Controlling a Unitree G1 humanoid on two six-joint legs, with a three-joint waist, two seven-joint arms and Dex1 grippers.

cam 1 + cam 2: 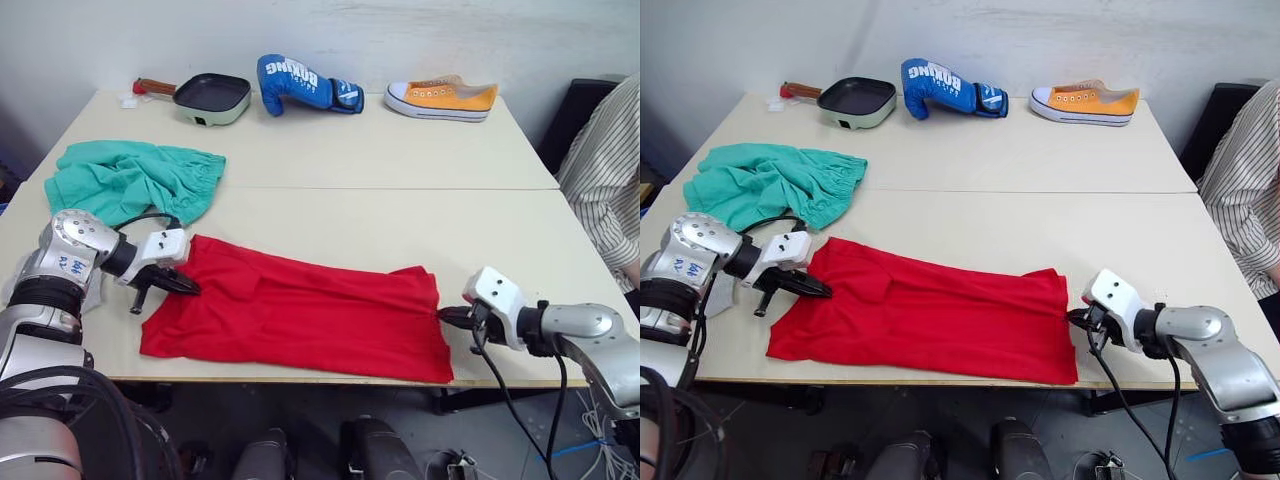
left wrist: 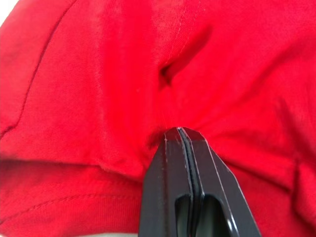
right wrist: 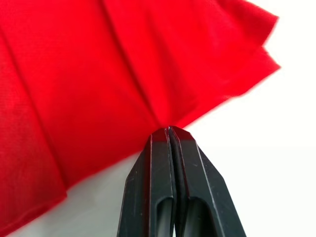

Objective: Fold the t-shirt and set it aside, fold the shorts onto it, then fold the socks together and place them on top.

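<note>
T-shirt (image 1: 300,315) fold's underway, left gripper (image 1: 188,286) and right gripper (image 1: 447,317) each pinching an end, probably letting go and moving to the shirt's far edge next.

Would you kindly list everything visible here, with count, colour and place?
t-shirt: one, red, spread along the table's near edge
shorts: one, teal-green, bunched at the table's left
pan: one, pale green with dark inside, far left
boxing glove: one, blue, far middle
shoe: one, orange and white, far right
table: one, beige
person: one, striped shirt, right edge
left gripper: shut on the t-shirt's left end
right gripper: shut on its right edge
</note>
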